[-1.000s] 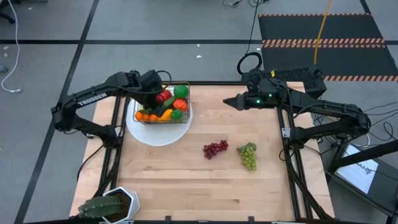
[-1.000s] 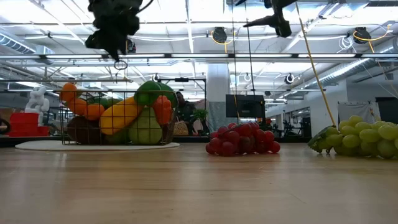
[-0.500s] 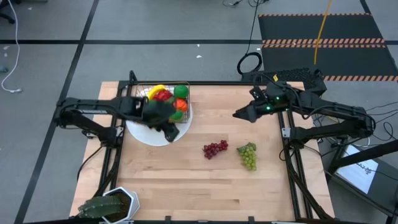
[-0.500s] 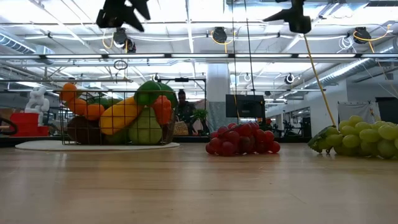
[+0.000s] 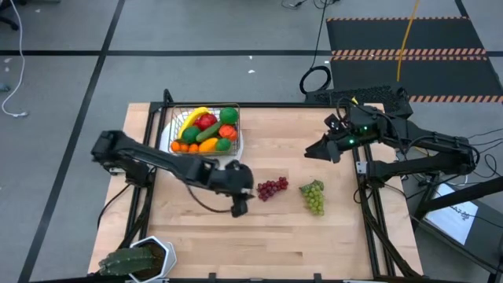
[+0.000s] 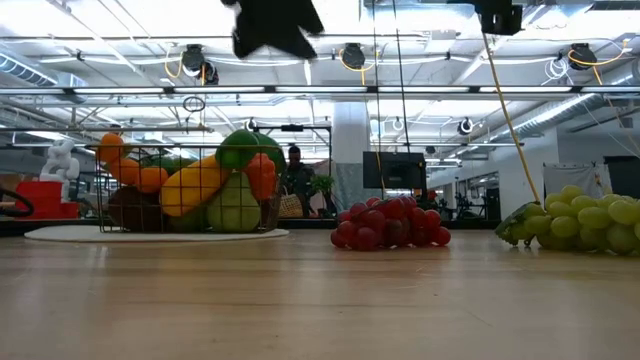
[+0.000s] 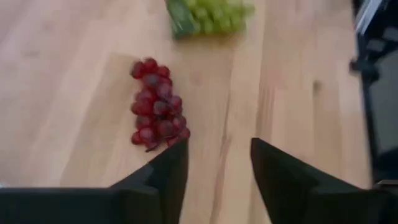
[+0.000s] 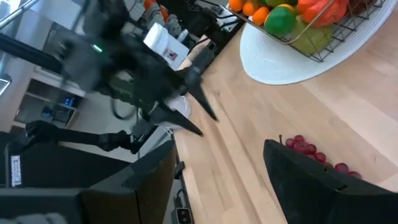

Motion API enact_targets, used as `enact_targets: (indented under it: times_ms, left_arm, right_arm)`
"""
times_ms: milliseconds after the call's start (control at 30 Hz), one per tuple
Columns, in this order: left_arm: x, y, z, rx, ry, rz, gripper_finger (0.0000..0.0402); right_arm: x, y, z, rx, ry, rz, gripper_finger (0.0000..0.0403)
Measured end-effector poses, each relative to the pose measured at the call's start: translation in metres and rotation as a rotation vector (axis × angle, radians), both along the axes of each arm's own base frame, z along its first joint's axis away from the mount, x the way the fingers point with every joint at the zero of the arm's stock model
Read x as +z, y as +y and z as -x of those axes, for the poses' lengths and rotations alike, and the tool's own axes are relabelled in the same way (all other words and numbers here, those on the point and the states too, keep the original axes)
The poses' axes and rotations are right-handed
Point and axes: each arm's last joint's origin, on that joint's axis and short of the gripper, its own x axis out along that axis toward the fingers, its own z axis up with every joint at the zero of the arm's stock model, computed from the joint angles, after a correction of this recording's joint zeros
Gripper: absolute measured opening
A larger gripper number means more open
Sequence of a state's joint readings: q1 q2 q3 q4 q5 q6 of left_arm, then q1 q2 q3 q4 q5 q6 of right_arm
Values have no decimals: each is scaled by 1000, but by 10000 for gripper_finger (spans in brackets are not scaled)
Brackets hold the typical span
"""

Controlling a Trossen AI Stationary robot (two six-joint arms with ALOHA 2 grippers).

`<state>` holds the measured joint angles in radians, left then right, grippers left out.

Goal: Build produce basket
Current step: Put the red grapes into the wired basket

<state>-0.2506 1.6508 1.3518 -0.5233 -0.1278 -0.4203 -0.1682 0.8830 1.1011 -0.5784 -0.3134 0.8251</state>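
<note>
High view: your left hand [image 5: 240,206] hangs open and empty just beside the red grapes [image 5: 272,188], which lie on the wood counter [image 5: 299,236] with the green grapes [image 5: 313,196] just beyond. The right hand [image 5: 312,154], open too, waits farther off. Both knobbly, beaded bunches remain outside the wire basket [image 5: 206,130] of smooth fruit on its plate [image 5: 192,171].

From the red grapes [image 5: 271,188] I see bare wood toward the table's near edge. The green grapes [image 5: 313,196] crowd them on the right arm's side, and my left gripper [image 5: 240,206] hangs open just beside them on the other.
</note>
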Motion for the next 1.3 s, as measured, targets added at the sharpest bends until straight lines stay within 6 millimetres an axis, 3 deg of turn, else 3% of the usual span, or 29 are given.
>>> enact_targets:
  times_ms: [267,500,667,900,1300]
  left_arm:
    - [-69,-1,-29,-55,181,-81,266]
    - [-105,2,-40,-101,266,-212,278]
    - [-116,8,-44,-152,281,-332,278]
    - [-115,25,-50,-227,264,-390,275]
    - [-121,49,-54,-336,276,-361,187]
  right_arm:
    - [0,5,0,35,-2,14,238]
    - [0,11,-1,79,-4,30,238]
    - [0,14,-1,100,-5,33,238]
    - [0,17,-1,120,-8,44,238]
    - [0,17,-1,124,-10,53,238]
